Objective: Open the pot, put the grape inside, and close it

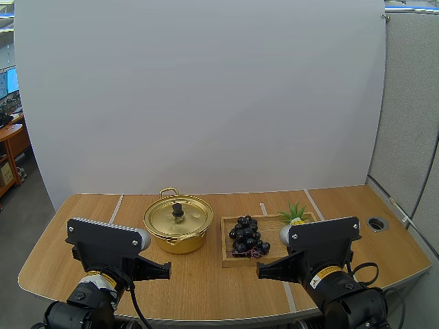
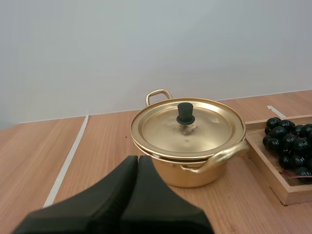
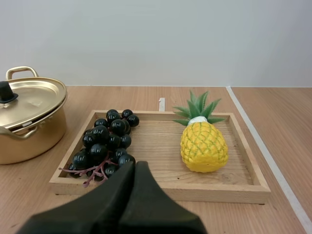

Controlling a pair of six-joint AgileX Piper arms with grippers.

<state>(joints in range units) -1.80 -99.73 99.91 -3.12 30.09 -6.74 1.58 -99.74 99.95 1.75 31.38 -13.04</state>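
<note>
A gold pot (image 1: pixel 178 225) (image 2: pixel 187 146) stands on the table with its lid (image 1: pixel 178 216) (image 2: pixel 187 127) on, a black knob (image 2: pixel 185 113) at the centre. A bunch of dark grapes (image 1: pixel 247 236) (image 3: pixel 105 141) lies at the left end of a wooden tray (image 1: pixel 230 257) (image 3: pixel 161 187). My left gripper (image 1: pixel 164 269) (image 2: pixel 137 163) is shut, short of the pot at the table's front. My right gripper (image 1: pixel 263 269) (image 3: pixel 135 168) is shut too, just in front of the tray near the grapes.
A small toy pineapple (image 1: pixel 295 216) (image 3: pixel 202 144) lies at the right end of the tray. Pale tape lines (image 2: pixel 68 161) (image 3: pixel 263 146) run across the wooden table. A round cable hole (image 1: pixel 376 223) sits at the table's right side.
</note>
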